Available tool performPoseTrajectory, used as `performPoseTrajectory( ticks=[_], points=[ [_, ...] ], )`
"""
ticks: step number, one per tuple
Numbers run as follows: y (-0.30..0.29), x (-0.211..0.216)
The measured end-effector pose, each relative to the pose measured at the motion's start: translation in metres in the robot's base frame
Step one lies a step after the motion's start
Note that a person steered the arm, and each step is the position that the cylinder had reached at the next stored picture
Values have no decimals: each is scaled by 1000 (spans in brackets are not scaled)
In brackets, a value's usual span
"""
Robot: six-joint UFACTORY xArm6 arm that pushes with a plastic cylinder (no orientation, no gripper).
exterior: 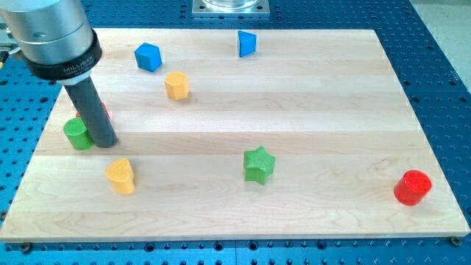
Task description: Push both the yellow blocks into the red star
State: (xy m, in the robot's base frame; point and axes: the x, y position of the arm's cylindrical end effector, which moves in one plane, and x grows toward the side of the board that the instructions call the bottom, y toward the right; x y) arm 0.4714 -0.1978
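My tip [106, 141] rests on the board at the view's left, just right of a green cylinder [76, 135]. The rod hides most of the red star; only red slivers show at the rod's left and right edges, above the tip. A yellow heart-like block [120, 175] lies just below and right of the tip, apart from it. A yellow hexagonal block [176, 85] lies further up and to the right, well clear of the tip and the red slivers.
A blue block [148, 56] and a second blue block [246, 43] sit near the top edge. A green star [258, 163] sits lower middle. A red cylinder [412, 187] sits at the lower right corner. The wooden board [309, 103] lies on a blue perforated table.
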Motion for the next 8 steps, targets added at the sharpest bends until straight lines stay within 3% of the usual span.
performPoseTrajectory(
  ticks=[1,2,3,4,5,6,8],
  points=[
    [-12,-43],
    [23,-62],
    [120,-58],
    [184,-98],
    [147,-138],
    [74,-126],
    [159,-94]
  ],
)
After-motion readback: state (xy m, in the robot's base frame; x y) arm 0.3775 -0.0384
